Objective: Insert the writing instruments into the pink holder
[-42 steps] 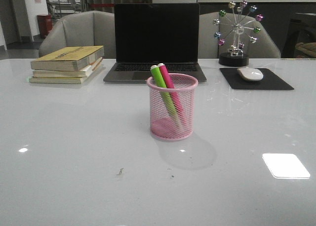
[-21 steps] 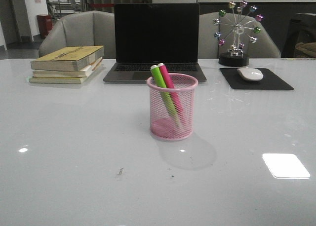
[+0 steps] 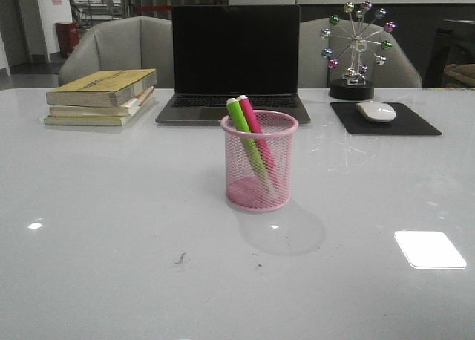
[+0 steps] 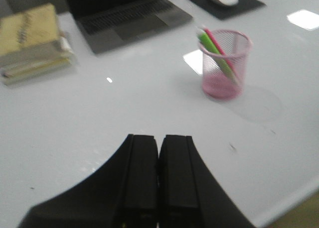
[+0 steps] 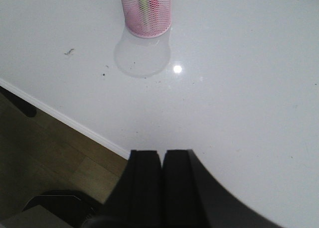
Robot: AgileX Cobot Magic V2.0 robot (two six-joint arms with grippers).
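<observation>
On the glossy white desk (image 3: 111,229), the stack of yellow-covered books (image 3: 102,96) and the open dark laptop (image 3: 234,61) sit at the far edge, leaving the middle free for work. There the cylindrical pink wire-mesh holder (image 3: 258,160) stands upright with the lime green marker (image 3: 245,136) and the magenta pink marker (image 3: 256,132) leaning inside, so the task looks done. Only the wrist views show the arms: the left gripper (image 4: 158,178) and the right gripper (image 5: 162,183) each have jaws pressed together, empty, well apart from the holder.
</observation>
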